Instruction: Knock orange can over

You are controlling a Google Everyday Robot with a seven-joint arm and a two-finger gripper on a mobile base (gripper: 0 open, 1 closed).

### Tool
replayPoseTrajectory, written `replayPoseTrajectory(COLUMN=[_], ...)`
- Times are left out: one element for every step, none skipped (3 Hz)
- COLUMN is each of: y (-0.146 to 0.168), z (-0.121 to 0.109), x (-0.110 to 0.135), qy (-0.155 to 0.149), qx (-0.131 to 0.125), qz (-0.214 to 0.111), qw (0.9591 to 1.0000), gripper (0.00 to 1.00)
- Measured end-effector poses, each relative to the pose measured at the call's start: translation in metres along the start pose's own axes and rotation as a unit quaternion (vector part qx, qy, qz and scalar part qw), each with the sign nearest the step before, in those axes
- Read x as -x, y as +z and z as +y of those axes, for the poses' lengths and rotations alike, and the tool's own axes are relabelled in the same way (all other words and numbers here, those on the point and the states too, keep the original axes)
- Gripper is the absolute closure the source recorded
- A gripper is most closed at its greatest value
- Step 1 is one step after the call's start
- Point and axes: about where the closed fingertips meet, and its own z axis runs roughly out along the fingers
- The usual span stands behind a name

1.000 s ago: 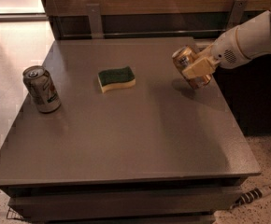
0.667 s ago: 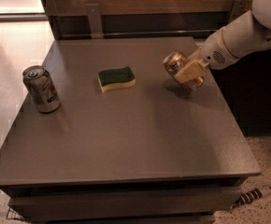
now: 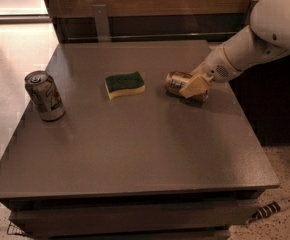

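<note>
**Orange can down, grip not yet released**

The gripper (image 3: pixel 191 84) is at the table's (image 3: pixel 135 149) far right. One pale finger (image 3: pixel 196 87) crosses the near side of the orange can (image 3: pixel 176 82), and the gripper appears clamped on it. The can lies on its side between the fingers, top end pointing left toward the sponge (image 3: pixel 125 84). Risks:
- Lifting while clamped re-rights the can.
- An abrupt release lets it roll toward the table's front or back edge.

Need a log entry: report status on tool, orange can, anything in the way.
Tool against orange can, right side of table. Can lying on its side. Sponge and grey can sit apart, left; nothing blocking.
</note>
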Motion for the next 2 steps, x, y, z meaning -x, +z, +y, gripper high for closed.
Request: replayPoseTrajectory(y=[-0.0039,-0.0013], z=[-0.0001,0.001], x=[0.003,0.0036], qy=[0.0,-0.001], qx=[0.0,0.002], qz=[0.0,0.001], qw=[1.0,1.0], gripper=[1.0,0.75])
